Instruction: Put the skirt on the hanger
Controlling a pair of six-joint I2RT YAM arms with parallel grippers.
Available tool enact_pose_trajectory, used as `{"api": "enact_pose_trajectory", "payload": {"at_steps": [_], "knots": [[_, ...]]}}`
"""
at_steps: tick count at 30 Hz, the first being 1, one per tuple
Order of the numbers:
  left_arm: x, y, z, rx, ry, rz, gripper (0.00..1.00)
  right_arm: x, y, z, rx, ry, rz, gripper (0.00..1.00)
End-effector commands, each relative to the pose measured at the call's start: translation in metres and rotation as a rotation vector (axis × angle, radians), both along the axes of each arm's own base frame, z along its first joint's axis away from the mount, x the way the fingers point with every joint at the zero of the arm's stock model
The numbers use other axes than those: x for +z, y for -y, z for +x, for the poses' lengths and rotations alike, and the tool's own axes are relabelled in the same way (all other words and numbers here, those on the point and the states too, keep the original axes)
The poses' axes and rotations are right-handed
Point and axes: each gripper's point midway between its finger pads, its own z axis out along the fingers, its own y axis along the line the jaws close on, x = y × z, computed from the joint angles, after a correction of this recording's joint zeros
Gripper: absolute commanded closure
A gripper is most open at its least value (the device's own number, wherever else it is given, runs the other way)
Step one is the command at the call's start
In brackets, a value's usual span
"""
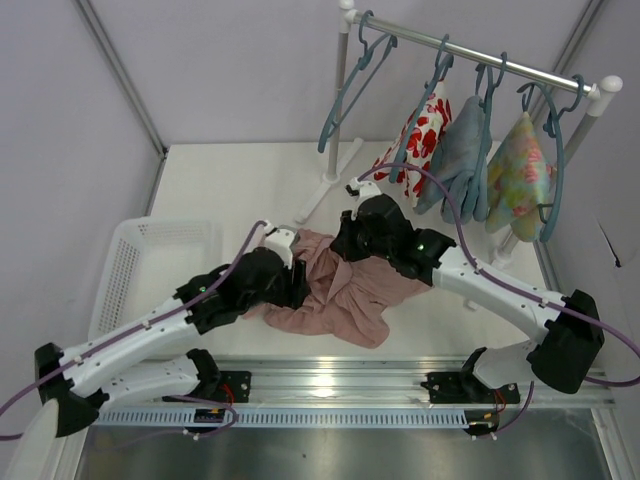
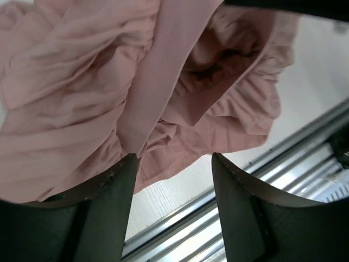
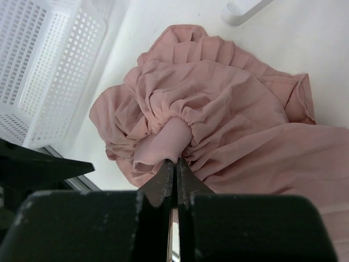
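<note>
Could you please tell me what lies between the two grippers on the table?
The pink skirt lies crumpled between the left gripper and the right gripper, as the top view shows.

A white table [image 1: 230,190] with a faint wood grain stands in a corner of pale grey-lilac walls [image 1: 220,70], and a thin metal strip [image 1: 120,75] runs down each wall joint. At the back right of the table stands a small clothes rack [image 1: 470,50] with white posts and a silver bar. A white plastic basket [image 1: 140,250] with many holes sits at the left edge. Along the near edge lies an aluminium rail [image 1: 330,375], and below it a dull metal sheet [image 1: 330,450]. The light is soft and even.
</note>
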Motion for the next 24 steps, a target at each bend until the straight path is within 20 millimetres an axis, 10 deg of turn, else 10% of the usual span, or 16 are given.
{"api": "enact_pose_trajectory", "payload": {"at_steps": [1,24], "knots": [[-0.009,-0.011,0.018,0.186,0.024,0.035,0.4,0.033,0.003,0.012,-0.052,0.052,0.058,1.0],[-0.07,0.001,0.053,0.325,0.044,0.202,0.5,0.03,0.003,0.023,-0.047,0.063,0.064,1.0]]}}
